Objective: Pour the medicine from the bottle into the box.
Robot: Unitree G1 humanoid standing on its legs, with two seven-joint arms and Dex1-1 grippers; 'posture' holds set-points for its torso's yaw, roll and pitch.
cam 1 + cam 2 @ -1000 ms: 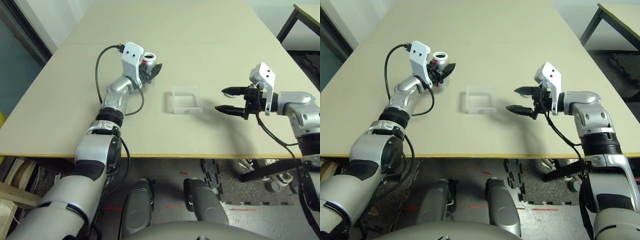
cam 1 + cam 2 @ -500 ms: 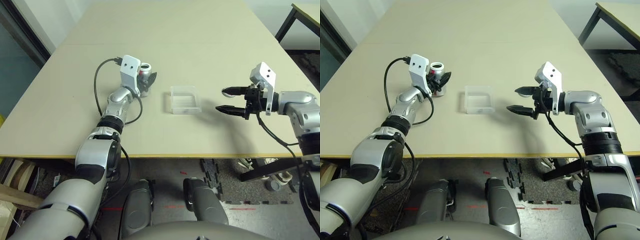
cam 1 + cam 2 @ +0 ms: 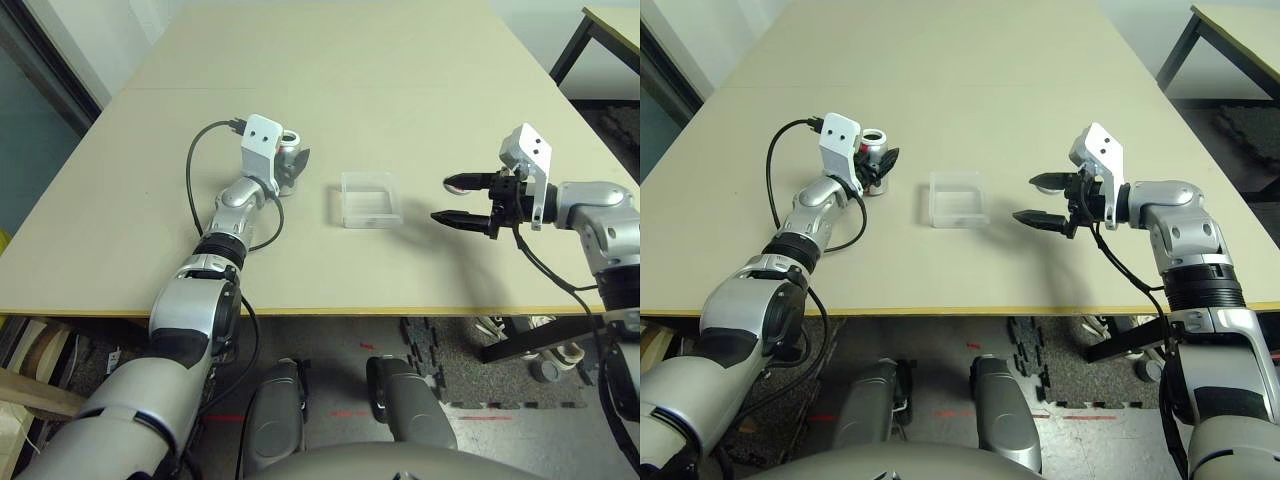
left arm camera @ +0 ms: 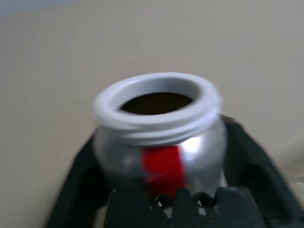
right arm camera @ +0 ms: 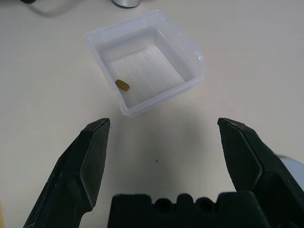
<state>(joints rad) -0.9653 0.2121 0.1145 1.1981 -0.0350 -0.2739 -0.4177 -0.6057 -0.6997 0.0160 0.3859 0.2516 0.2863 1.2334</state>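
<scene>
The bottle (image 4: pixel 159 142) stands upright on the beige table (image 3: pixel 330 80), left of the box (image 3: pixel 369 199) and apart from it. Its white-rimmed mouth (image 4: pixel 156 102) is uncapped and faces up, and a red mark shows on its silver-grey side. The left gripper (image 3: pixel 880 166) sits around the bottle a little above the table, one black finger (image 4: pixel 78 180) on each side of the body. In the left wrist view the fingers stand spread, with each finger against the bottle wall, so they still grip it. A black cable loops from the left wrist's white camera mount (image 3: pixel 263 138) down along the silver forearm.

The box, a shallow clear plastic tray with rounded corners, rests flat near the middle of the table between the two arms. Inside it lies one small yellow-brown pill (image 5: pixel 122 85), close to one wall on the ribbed floor.

The right gripper (image 3: pixel 458 202) hovers above the table to the right of the box, well apart from it and pointing toward it. Its two black fingers (image 5: pixel 90 161) are spread wide with nothing between them; the right wrist view looks through the gap straight at the box. The edge of a small round grey object (image 5: pixel 127 3) lies on the table beyond the box, too cut off to identify
</scene>
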